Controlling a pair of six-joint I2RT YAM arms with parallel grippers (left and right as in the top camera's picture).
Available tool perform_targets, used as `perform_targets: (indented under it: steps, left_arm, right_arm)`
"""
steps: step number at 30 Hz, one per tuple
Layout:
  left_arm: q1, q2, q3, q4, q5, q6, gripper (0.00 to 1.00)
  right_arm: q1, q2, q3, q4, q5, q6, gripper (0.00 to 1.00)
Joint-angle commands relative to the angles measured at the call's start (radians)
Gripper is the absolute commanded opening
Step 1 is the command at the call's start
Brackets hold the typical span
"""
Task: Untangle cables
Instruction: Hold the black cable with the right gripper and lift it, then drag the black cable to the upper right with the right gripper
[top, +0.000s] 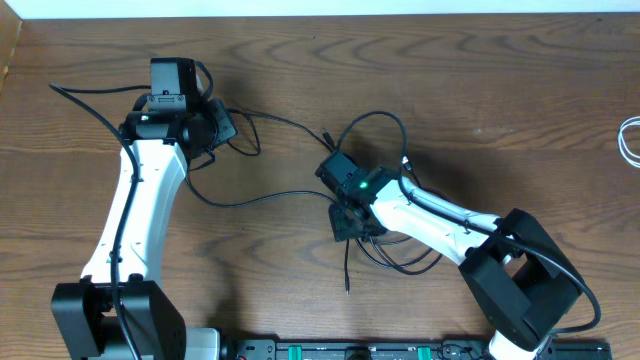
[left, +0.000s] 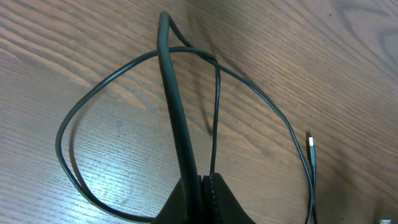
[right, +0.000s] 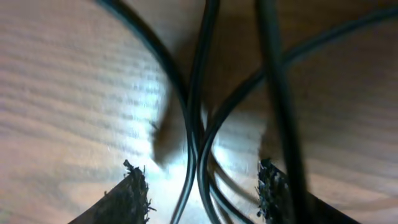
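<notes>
On the wooden table (top: 500, 80), the left gripper (top: 225, 125) is seen at the upper left of the overhead view. Its jaws are pressed together on one of the black cables (top: 250, 201). In the left wrist view, a thin strand (left: 214, 124) is seen rising straight up the frame from between the closed fingers (left: 186, 199). A wide loop is laid out to the left of it, and a small plug (left: 311, 146) lies at the right, pointing towards the top of the frame.

From that gripper, the cables are stretched mainly left to right across the middle of the overhead view, towards the tangle at the centre. There the right gripper (top: 350, 222) is lowered over the knot. A loop is arched above it, and one loose tail (top: 347, 270) is pointed straight down the frame.

In the right wrist view, the right gripper (right: 202, 186) is shown with its jaws apart. Several black strands (right: 199, 93) are run lengthwise between the fingertips (right: 134, 186), top to bottom of the frame. No squeeze on them can be made out.

The white cable (top: 628, 140) is curled at the far right edge, well apart from the rest.
</notes>
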Motion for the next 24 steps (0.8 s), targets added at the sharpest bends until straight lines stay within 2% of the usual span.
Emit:
perform_targets:
  steps: [1,10,12,17,20,24]
  left_arm:
    - [-0.001,0.000,-0.008,-0.016,-0.010,0.018,0.08]
    - [-0.001,0.000,-0.008,-0.027,-0.010,0.018,0.08]
    - [-0.001,0.000,-0.008,-0.029,-0.010,0.018,0.08]
    - [-0.001,0.000,-0.008,-0.029,-0.010,0.018,0.08]
    - [-0.001,0.000,-0.008,-0.029,-0.010,0.018,0.08]
    - [-0.001,0.000,-0.008,-0.029,-0.010,0.018,0.08]
  right_arm:
    - [-0.013,0.033,0.018,0.015,0.051,0.015,0.52]
    - [-0.064,0.038,0.017,0.113,0.015,0.107,0.31]
    - [-0.070,0.038,0.017,0.118,0.003,0.124,0.24]
    - [-0.077,0.038,0.017,0.119,-0.003,0.141,0.12]
    - [-0.077,0.038,0.017,0.119,-0.018,0.141,0.01]
    - [-0.082,0.033,0.021,0.123,-0.022,0.085,0.01]
